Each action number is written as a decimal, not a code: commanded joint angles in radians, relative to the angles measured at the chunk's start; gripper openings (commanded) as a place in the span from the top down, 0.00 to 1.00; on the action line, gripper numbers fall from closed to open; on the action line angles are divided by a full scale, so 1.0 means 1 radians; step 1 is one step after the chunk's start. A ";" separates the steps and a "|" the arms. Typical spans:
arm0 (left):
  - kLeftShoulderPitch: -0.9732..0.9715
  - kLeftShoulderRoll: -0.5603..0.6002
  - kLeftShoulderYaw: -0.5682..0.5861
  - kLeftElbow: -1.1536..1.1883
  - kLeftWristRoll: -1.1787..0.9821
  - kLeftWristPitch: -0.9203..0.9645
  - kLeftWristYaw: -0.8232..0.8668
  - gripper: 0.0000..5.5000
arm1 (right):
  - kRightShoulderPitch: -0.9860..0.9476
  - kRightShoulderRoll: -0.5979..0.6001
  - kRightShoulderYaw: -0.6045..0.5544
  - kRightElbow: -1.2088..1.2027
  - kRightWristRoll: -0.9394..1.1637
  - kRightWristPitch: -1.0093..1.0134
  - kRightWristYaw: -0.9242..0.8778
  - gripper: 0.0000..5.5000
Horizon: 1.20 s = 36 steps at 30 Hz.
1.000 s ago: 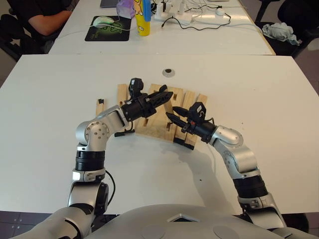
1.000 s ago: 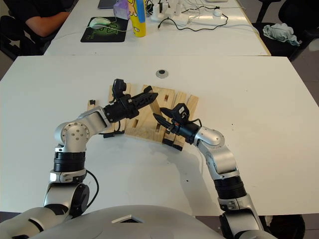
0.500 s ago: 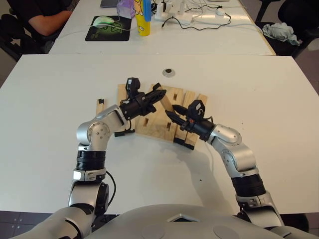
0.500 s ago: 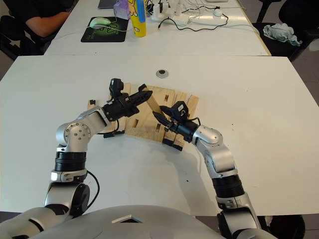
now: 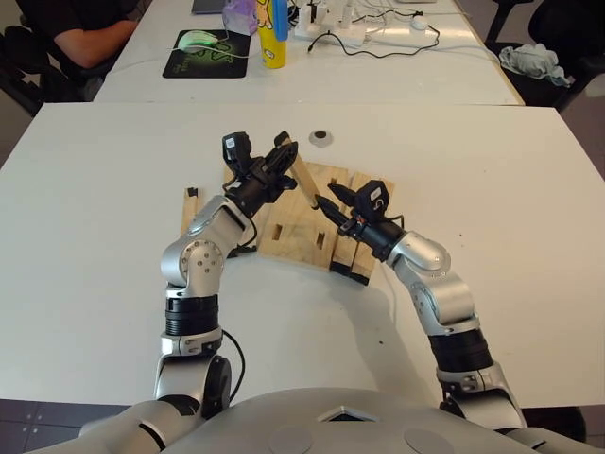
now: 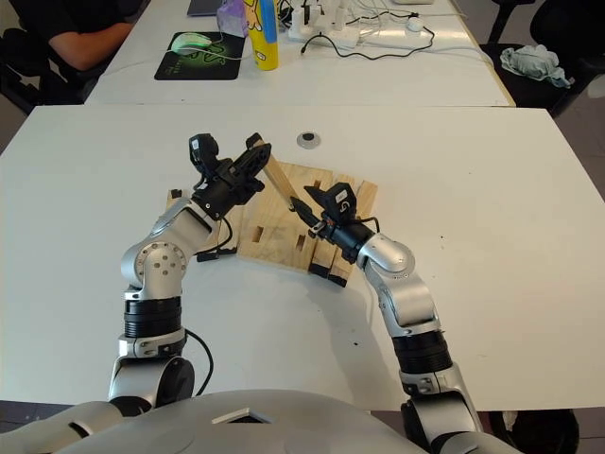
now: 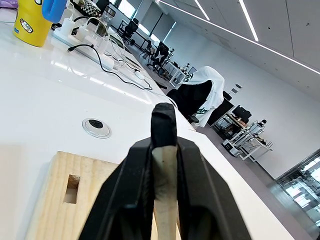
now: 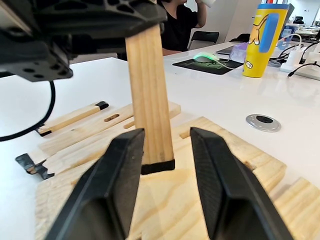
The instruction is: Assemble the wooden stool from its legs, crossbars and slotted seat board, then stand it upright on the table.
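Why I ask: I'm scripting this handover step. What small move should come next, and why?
Probably carry the leg to the left with the left gripper. The left gripper holds the leg tilted above the seat board, and its black-tipped lower end is just beyond the right gripper's open fingertips, not clamped.
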 commanded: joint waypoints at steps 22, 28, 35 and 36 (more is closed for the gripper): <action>0.080 0.051 0.110 0.008 0.174 -0.204 0.167 0.92 | 0.023 0.031 -0.050 0.004 0.010 0.032 -0.067 0.69; 0.061 0.064 0.113 0.083 0.206 -0.267 0.151 0.92 | 0.004 0.038 -0.061 0.020 0.017 0.048 -0.062 0.69; 0.021 0.066 0.113 0.166 0.220 -0.312 0.128 0.92 | -0.004 0.044 -0.060 0.026 0.018 0.056 -0.056 0.69; 0.019 0.066 0.113 0.168 0.222 -0.317 0.127 0.92 | -0.008 0.045 -0.059 0.028 0.018 0.057 -0.055 0.69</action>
